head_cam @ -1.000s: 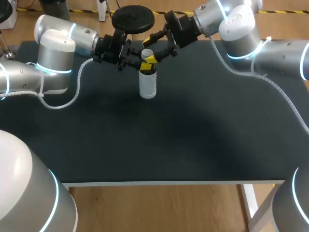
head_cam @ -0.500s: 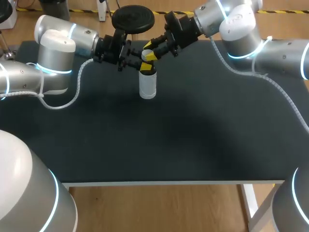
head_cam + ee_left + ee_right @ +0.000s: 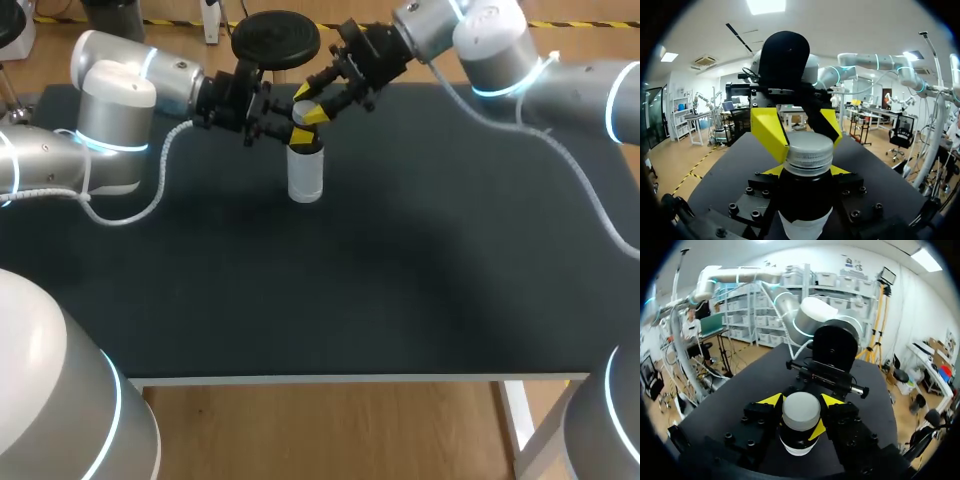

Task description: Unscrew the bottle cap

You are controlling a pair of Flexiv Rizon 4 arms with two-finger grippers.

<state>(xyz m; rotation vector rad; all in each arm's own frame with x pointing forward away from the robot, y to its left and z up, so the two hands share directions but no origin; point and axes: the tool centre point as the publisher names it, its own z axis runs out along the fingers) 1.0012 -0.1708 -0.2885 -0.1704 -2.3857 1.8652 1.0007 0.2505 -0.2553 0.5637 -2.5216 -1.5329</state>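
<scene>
One dark table (image 3: 350,280), bottle (image 3: 306,178) upright on it; left tool (image 3: 303,136) clamps bottle, right tool (image 3: 309,103) clamps cap (image 3: 808,152).

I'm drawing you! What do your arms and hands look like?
My left arm and right arm are chunky silver tubes with glowing blue rings. A pale cable runs along each. My left hand and right hand are black with yellow fingertips.

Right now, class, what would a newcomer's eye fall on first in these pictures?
A small bottle stands alone at the far middle of the dark table, with both arms converging on its top. The left gripper clamps the bottle just under its cap, and the right gripper has its yellow tips pressed on the silvery cap from two sides.
</scene>
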